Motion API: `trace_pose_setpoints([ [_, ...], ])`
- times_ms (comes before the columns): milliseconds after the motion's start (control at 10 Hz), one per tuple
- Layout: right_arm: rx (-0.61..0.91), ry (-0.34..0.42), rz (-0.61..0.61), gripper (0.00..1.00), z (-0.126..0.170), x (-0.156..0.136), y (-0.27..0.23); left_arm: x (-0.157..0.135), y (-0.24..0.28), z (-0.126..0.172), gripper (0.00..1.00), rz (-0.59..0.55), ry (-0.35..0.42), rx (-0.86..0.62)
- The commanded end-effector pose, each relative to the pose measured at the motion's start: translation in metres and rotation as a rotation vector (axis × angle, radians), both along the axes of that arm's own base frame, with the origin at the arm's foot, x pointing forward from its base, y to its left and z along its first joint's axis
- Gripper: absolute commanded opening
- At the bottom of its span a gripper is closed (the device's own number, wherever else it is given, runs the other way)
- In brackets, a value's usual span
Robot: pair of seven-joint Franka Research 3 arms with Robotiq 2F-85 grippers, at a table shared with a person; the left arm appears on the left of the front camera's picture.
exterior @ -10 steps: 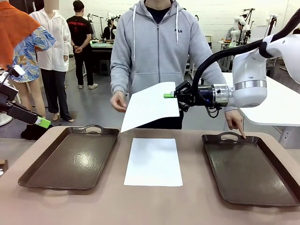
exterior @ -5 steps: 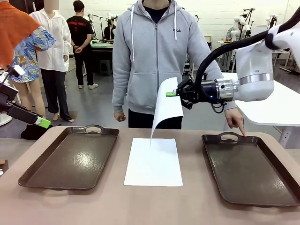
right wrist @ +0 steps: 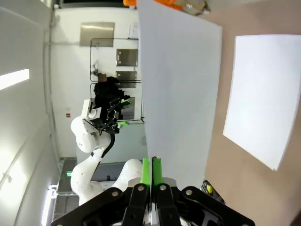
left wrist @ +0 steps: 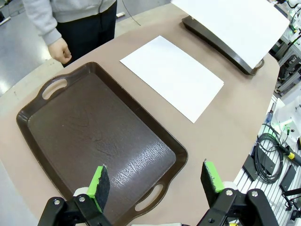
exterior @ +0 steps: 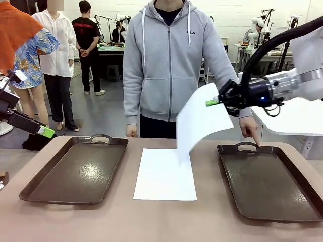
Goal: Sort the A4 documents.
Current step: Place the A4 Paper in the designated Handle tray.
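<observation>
**A4 sheet aloft beside the right tray**

Landmark: right tray [exterior: 272, 189], dark brown, bare, long axis running from the person's side toward the robot's.

Item 1, held sheet [exterior: 199, 123]: white, blank. It is pinched at its upper edge by the right end effector [exterior: 212, 103], whose green pads are shut flat on the paper. The sheet hangs above and to the left of the tray's far-left corner. Its long axis slants down and away from the tray, and its body bows slightly. In the front view its lowest corner overlaps Item 2. It probably hangs clear, but this angle does not settle it.

Item 2, flat sheet [exterior: 165, 174]: white, lying on the tabletop [exterior: 151, 222] just left of the tray, long axis parallel to the tray's.

Right arm: enters above the tray's far end, wrist roughly level, fingers pointing leftward, away from the tray. Judged next move: rightward and down. The paper trails on the side away from the tray, so it would have to swing across the tray's left rim.

Left end effector [left wrist: 155, 181]: jaws wide apart, holding nothing, poised off to the left of the left tray [left wrist: 94, 136], beyond Item 2 and well apart from the right tray. The right arm is the nearer.

Pointing hand [exterior: 251, 128]: the person's, index finger down at the right tray's far handle.
</observation>
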State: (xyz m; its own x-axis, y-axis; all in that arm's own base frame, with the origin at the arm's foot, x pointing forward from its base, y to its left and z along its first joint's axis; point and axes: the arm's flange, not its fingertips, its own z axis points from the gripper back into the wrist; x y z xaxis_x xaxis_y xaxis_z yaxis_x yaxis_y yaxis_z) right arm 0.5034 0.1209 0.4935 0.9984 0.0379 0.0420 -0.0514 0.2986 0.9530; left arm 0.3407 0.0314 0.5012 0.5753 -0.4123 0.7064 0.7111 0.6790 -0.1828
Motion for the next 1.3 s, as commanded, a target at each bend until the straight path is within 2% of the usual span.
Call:
trace_pose_setpoints([
  [0,-0.067,0.076,-0.023,0.01,0.011,-0.017,-0.021,0.001,0.001,-0.001,1.0,-0.012,-0.008,-0.016],
  [200,-0.123,0.166,0.017,0.01,0.012,-0.031,-0.045,0.001,0.001,-0.001,1.0,-0.012,-0.008,-0.016],
  [300,-0.101,0.234,0.07,0.01,-0.01,-0.049,-0.09,0.001,0.001,-0.001,1.0,-0.012,-0.008,-0.016],
  [600,-0.15,0.263,0.079,0.01,-0.033,-0.062,-0.114,0.001,0.001,-0.001,1.0,-0.012,-0.008,-0.016],
  [700,-0.162,0.246,0.06,0.01,-0.039,-0.066,-0.123,0.001,0.001,-0.001,1.0,-0.012,-0.008,-0.016],
  [1100,-0.255,0.048,-0.069,0.01,-0.055,-0.063,-0.137,0.001,0.001,-0.001,1.0,-0.012,-0.008,-0.016],
  [1200,-0.293,0.021,-0.086,0.01,-0.058,-0.061,-0.138,0.001,0.001,-0.001,1.0,-0.012,-0.008,-0.016],
])
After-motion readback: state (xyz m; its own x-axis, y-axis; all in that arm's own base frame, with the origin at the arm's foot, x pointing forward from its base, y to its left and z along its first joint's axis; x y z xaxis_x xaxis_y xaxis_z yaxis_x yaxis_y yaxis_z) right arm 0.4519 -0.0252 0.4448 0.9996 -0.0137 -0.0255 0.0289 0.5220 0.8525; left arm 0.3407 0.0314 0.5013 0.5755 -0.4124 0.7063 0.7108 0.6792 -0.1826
